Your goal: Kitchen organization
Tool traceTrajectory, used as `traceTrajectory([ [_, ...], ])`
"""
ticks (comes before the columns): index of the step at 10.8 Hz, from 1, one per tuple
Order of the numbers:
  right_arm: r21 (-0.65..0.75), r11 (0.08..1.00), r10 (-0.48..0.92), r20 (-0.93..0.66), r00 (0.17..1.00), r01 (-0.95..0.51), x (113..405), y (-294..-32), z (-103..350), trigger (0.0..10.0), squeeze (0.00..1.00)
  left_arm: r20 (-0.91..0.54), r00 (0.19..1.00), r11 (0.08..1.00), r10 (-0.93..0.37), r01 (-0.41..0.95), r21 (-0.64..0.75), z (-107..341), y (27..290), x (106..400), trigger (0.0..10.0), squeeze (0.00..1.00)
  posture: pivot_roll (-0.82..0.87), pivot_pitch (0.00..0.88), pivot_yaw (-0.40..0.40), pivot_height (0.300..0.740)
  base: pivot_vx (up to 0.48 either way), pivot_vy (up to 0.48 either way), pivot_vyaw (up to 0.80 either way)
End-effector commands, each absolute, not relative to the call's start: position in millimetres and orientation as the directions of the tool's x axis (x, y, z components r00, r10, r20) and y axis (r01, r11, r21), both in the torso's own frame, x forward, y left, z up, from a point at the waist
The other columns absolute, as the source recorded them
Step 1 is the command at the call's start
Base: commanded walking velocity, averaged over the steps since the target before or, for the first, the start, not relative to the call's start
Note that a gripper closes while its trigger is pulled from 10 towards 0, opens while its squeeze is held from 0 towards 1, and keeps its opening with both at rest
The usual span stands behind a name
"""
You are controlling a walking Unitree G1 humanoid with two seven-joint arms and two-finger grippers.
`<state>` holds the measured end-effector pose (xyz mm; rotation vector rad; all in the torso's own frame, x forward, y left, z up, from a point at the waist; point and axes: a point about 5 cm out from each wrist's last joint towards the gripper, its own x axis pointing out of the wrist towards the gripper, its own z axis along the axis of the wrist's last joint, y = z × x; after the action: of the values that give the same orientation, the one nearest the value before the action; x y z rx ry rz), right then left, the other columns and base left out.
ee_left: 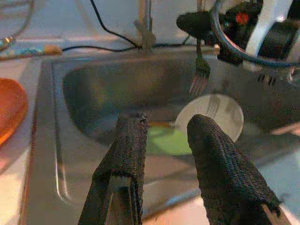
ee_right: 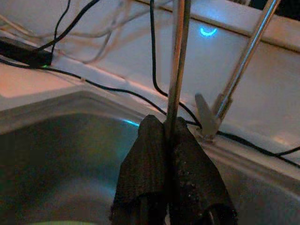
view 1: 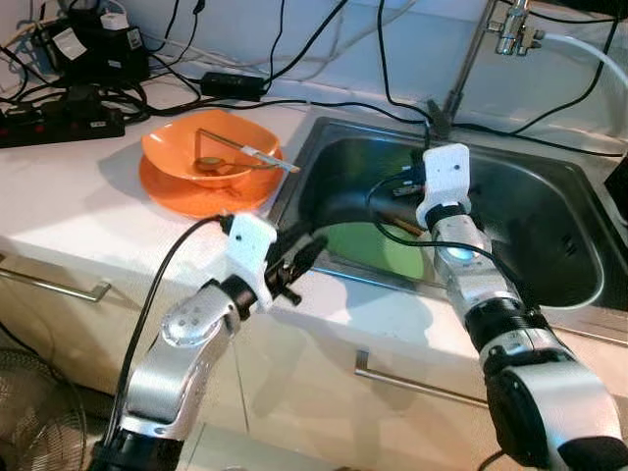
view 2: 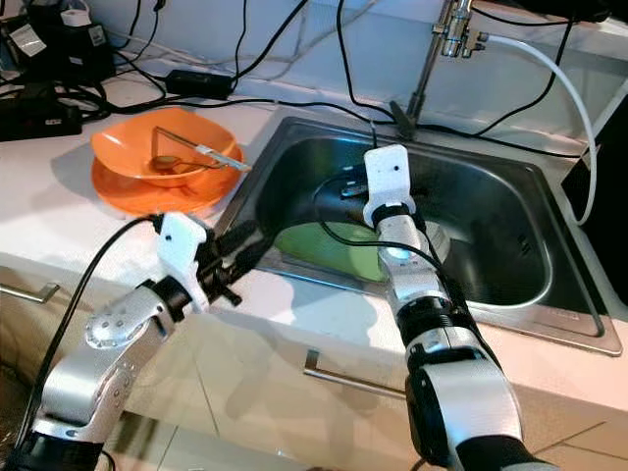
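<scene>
The right gripper (ee_right: 169, 136) pinches a fork (ee_left: 200, 77) above the sink (view 1: 549, 196), while the left gripper (ee_left: 164, 140) hovers open at its rim.

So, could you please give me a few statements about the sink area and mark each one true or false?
1. The right claw is shut on a fork held over the sink. True.
2. The left claw grips the green plate. False: it is open, holding nothing, at the sink's front edge.
3. The orange bowl sits on an orange plate on the counter. True.
4. The green plate lies on the counter beside the bowl. False: it lies in the sink.
5. A utensil rests in the orange bowl. True.
</scene>
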<state>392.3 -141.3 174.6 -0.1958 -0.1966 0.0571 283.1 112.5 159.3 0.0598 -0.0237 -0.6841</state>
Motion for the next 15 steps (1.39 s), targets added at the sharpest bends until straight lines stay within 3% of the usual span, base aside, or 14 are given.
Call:
traceTrajectory([
  [1, -0.166, 0.986, 0.066, 0.191, 0.979, -0.034, 395.3, -141.7, 179.4, 10.0, 0.0, -0.048, 0.768, 0.765, -0.639, 0.641, 0.069, 151.8, 112.7, 281.5, 10.0, 0.0, 0.28, 0.003, -0.081, 0.74, 0.0, 0.0, 0.0],
  [4, -0.141, 0.988, 0.077, 0.143, 0.987, -0.057, 395.9, -136.1, 171.0, 10.0, 0.0, -0.119, 0.774, 0.768, -0.622, 0.633, 0.098, 143.7, 125.3, 279.6, 10.0, 0.0, 0.29, 0.0, -0.086, 0.74, 0.0, 0.0, 0.0],
  [6, -0.111, 0.993, 0.033, -0.023, 0.999, -0.035, 397.5, -135.4, 153.2, 10.0, 0.0, -0.143, 0.768, 0.76, -0.625, 0.64, 0.112, 142.1, 128.9, 277.6, 10.0, 0.0, 0.29, 0.0, -0.092, 0.74, 0.0, 0.0, 0.0],
  [15, -0.072, 0.995, 0.041, -0.357, 0.933, -0.071, 394.8, -122.1, 127.2, 10.0, 0.0, -0.177, 0.733, 0.728, -0.657, 0.678, 0.104, 139.6, 119.0, 271.5, 10.0, 0.0, 0.3, 0.035, -0.105, 0.74, 0.0, 0.0, 0.0],
])
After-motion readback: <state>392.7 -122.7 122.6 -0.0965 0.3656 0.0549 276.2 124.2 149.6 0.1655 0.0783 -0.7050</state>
